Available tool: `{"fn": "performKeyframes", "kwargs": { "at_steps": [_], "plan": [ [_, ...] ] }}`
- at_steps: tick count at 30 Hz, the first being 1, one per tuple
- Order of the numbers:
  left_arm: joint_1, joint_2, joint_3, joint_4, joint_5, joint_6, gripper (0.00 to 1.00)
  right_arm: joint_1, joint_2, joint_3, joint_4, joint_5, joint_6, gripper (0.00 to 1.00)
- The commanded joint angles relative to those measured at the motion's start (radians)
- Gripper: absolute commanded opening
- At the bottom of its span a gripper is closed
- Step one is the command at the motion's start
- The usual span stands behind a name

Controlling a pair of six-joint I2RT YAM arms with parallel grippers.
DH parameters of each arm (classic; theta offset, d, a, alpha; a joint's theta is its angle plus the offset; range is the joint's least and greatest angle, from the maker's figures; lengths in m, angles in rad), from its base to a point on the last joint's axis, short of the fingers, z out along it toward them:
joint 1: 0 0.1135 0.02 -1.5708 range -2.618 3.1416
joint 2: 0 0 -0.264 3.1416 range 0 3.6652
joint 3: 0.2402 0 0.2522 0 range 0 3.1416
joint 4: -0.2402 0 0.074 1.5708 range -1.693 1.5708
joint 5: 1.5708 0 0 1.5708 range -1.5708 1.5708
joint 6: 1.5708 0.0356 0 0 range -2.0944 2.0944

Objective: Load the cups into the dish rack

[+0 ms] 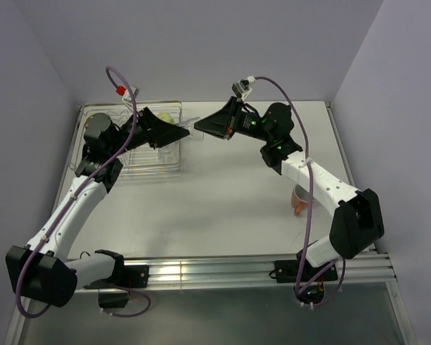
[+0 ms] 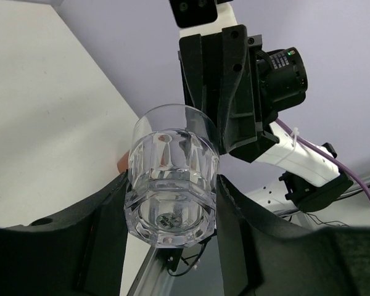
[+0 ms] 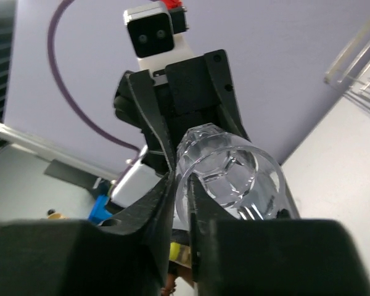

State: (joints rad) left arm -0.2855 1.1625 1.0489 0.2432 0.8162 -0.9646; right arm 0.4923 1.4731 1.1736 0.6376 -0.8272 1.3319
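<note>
Left gripper (image 2: pixel 172 177) grasps a clear glass (image 2: pixel 172 154) in mid-air, its two black fingers (image 2: pixel 105 234) pressed against either side of the faceted base. The right gripper (image 3: pixel 182 191) meets it tip to tip from the opposite side. Its fingers straddle the glass wall at the rim, one inside and one outside, with only a thin gap between them. Whether that pinch is firm or slack cannot be told from the wrist view, where the thick glass bends the light.

The glass lies on its side above the table (image 1: pixel 230 194), just beside the right far corner of the dish rack (image 1: pixel 140 171). In the overhead view it is nearly lost between the two black grippers.

A pale yellow-green mug (image 1: pixel 167 117) shows in the rack behind the left wrist. The left arm covers much of the rack, and the rest of its contents are hard to make out. An orange-salmon mug (image 1: pixel 299 205) stands on the table to the right, well apart from the rack and half hidden behind the right forearm.

The left arm rises from its near-left base, crosses over the rack and turns its wrist to the right. The right arm folds at a raised elbow by the table's right edge, runs its white forearm back toward the centre, and points its wrist to the left.
</note>
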Motion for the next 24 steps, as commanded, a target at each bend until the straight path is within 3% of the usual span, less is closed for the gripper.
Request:
{"fn": "performKeyframes", "kwargs": {
  "at_steps": [1, 7, 15, 19, 20, 23, 24],
  "plan": [
    [0.0, -0.007, 0.091, 0.003, 0.009, 0.013, 0.0, -0.008, -0.046, 0.041, -0.163, 0.029, -0.141, 0.23],
    [0.052, -0.007, 0.172, -0.148, -0.032, 0.087, 0.0, -0.044, -0.076, 0.11, -0.442, 0.128, -0.315, 0.33],
    [0.176, 0.014, 0.291, -0.364, -0.044, 0.159, 0.0, -0.142, -0.108, 0.087, -0.542, 0.175, -0.398, 0.4],
    [0.245, 0.083, 0.498, -0.764, -0.403, 0.311, 0.0, -0.162, -0.135, 0.089, -0.676, 0.261, -0.514, 0.41],
    [0.252, 0.121, 0.531, -0.873, -0.589, 0.351, 0.0, -0.162, -0.14, 0.09, -0.737, 0.285, -0.539, 0.42],
    [0.278, 0.178, 0.586, -0.926, -0.884, 0.403, 0.0, -0.162, -0.152, 0.09, -0.823, 0.37, -0.623, 0.42],
    [0.284, 0.198, 0.592, -0.943, -0.925, 0.409, 0.0, -0.162, -0.154, 0.092, -0.841, 0.391, -0.658, 0.42]
  ]
}}
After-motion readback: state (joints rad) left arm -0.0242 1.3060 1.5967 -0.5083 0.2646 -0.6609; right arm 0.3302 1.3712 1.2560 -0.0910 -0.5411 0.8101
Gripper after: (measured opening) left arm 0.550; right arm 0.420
